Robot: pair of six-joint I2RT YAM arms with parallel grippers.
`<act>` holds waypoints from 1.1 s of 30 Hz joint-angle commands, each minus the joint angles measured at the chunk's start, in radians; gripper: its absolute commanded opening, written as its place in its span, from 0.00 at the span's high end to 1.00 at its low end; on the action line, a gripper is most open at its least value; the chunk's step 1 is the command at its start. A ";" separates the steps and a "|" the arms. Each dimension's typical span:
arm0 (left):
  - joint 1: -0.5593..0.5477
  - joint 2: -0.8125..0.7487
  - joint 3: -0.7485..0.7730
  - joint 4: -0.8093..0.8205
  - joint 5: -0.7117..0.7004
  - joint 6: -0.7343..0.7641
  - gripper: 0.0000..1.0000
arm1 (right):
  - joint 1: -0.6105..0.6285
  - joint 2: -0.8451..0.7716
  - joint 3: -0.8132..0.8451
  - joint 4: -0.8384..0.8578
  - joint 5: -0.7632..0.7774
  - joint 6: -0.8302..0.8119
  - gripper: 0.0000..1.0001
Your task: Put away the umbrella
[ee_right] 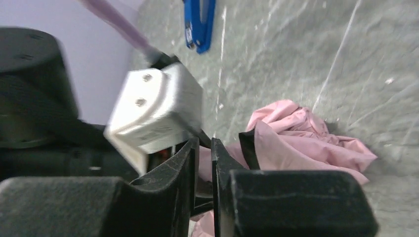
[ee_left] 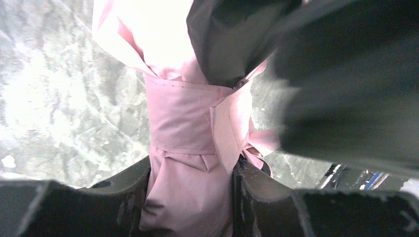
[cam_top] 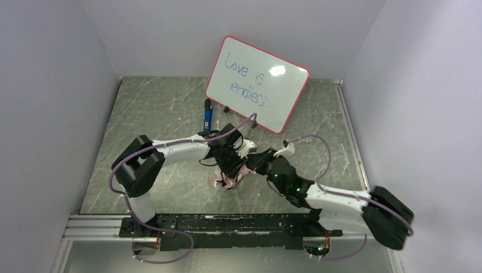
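You see a red-framed rectangular whiteboard (cam_top: 258, 84) with blue handwriting, tilted near the back wall, a blue marker pen (cam_top: 208, 116) just beside its lower left edge, grey veined stone-look tabletop (cam_top: 153, 108) beneath the whiteboard

Bright light from above makes a white glare spot on the whiteboard (cam_top: 277, 70). Close things in wrist views look blurry.

One pink umbrella (cam_top: 230, 181), one red-framed whiteboard (cam_top: 257, 84), one blue marker (cam_top: 208, 116)
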 commanded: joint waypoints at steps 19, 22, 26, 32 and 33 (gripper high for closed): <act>0.042 -0.060 0.187 -0.100 -0.106 0.084 0.22 | 0.001 -0.479 0.262 -1.154 0.186 -0.158 0.45; 0.058 -0.124 0.188 -0.079 -0.121 0.059 0.21 | 0.000 -0.446 0.321 -1.170 0.167 -0.220 0.35; 0.072 -0.265 0.149 -0.014 -0.261 -0.014 0.21 | 0.001 -0.447 0.360 -1.164 0.164 -0.285 0.17; 0.074 -0.531 0.042 0.005 -0.546 -0.189 0.19 | 0.001 -0.508 0.404 -1.168 0.194 -0.332 0.00; 0.074 -0.583 0.026 -0.014 -0.603 -0.234 0.18 | 0.001 -0.525 0.415 -1.171 0.198 -0.338 0.00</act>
